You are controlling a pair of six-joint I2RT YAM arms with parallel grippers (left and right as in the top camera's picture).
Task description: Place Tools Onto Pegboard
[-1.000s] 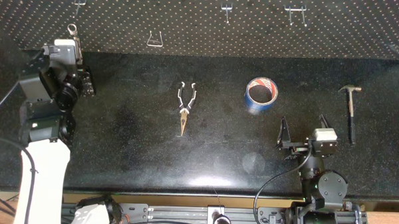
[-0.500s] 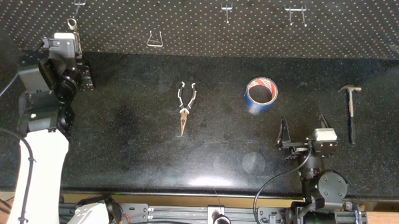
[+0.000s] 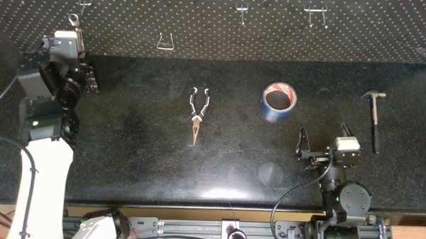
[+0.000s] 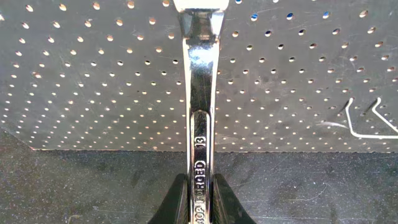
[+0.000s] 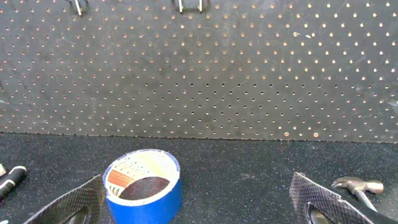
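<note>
Chromed steel, the wrench [image 4: 200, 124] will be stiff, fairly heavy for its slimness, and slick along its polished shank. A grip low on the flat shank suits it, leaving the ring end free for a hook. That is how it is held: the left claw [image 4: 199, 202] is clamped narrow on the lower shank, with the tool standing upright out of the fingers.

The wrench is lifted off the tabletop [image 3: 141, 138] at the far left corner, close in front of the pegboard [image 3: 202, 20]. In the top view its ring end sits just beside the leftmost hook [image 3: 83, 3]. Whether it touches the hook cannot be told. The left arm is stretched along the left edge, wrist turned so the claw faces the board.

The pliers [image 3: 199, 113] lie mid-tabletop, the tape [image 3: 278, 100] right of centre and the hammer [image 3: 374, 119] near the right edge. The right claw [image 3: 323, 139] gapes wide and empty near the front right, facing the tape.
</note>
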